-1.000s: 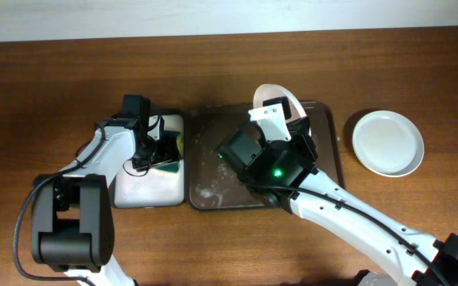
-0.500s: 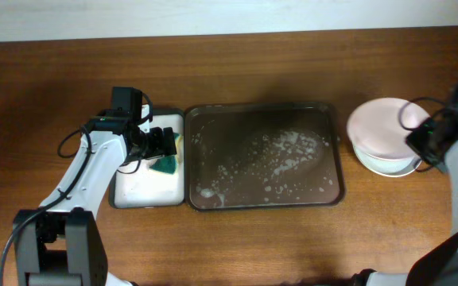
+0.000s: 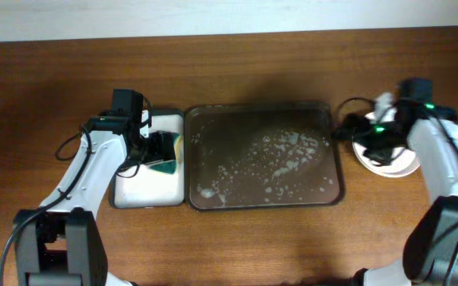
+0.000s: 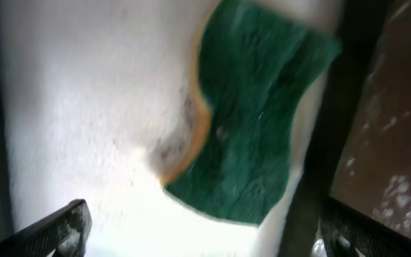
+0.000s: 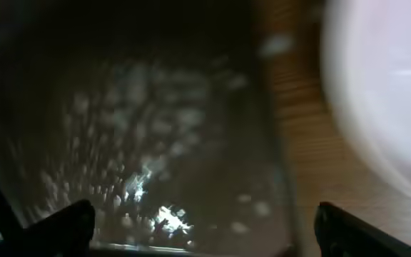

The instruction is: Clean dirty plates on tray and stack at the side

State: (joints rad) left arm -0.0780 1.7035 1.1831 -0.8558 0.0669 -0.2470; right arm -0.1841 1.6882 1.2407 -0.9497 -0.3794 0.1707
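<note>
The plates sit stacked on the table right of the tray, mostly hidden under my right arm; their pale rim shows in the right wrist view. The dark brown tray holds only soapy foam. My right gripper hangs open and empty over the gap between tray and plates, fingertips wide apart. My left gripper stands open over the green sponge, holding nothing.
The sponge lies at the right side of a small white-lined tray that butts against the big tray's left edge. Bare wooden table surrounds both trays, with a pale wall strip along the far edge.
My right arm carried a pinkish plate from the tray to the stack at the right, let it go and opened, then swung left. My left gripper opened wider over the sponge.
</note>
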